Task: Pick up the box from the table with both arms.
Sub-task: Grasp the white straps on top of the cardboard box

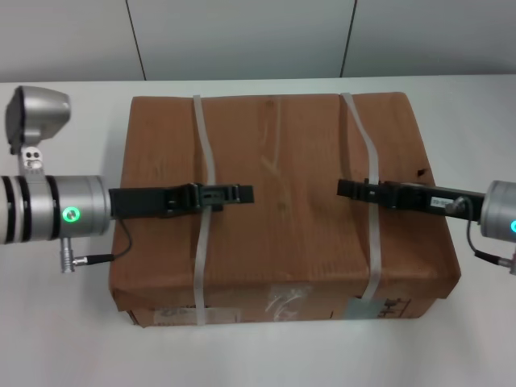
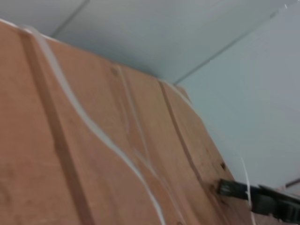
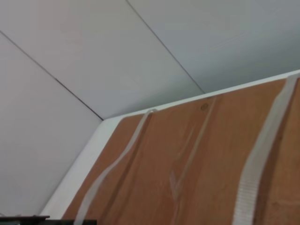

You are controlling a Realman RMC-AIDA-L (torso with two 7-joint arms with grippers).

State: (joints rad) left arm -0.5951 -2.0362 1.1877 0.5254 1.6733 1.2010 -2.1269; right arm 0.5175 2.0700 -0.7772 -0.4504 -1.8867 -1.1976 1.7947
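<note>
The brown cardboard box (image 1: 282, 145) sits on the white table (image 1: 56, 339), with two whitish straps (image 1: 201, 133) running front to back over its top. My left gripper (image 1: 246, 193) lies flat over the box top and crosses the left strap, pointing toward the middle. My right gripper (image 1: 343, 188) reaches in from the other side and crosses the right strap (image 1: 360, 137). The two tips are apart over the middle of the box. The right gripper also shows in the left wrist view (image 2: 225, 187). The box top fills the lower right of the right wrist view (image 3: 197, 168).
A grey label and dark print (image 1: 379, 308) are on the box's front face. A grey panelled wall (image 1: 242, 36) stands behind the table. A cable (image 1: 97, 260) hangs from my left wrist next to the box's left side.
</note>
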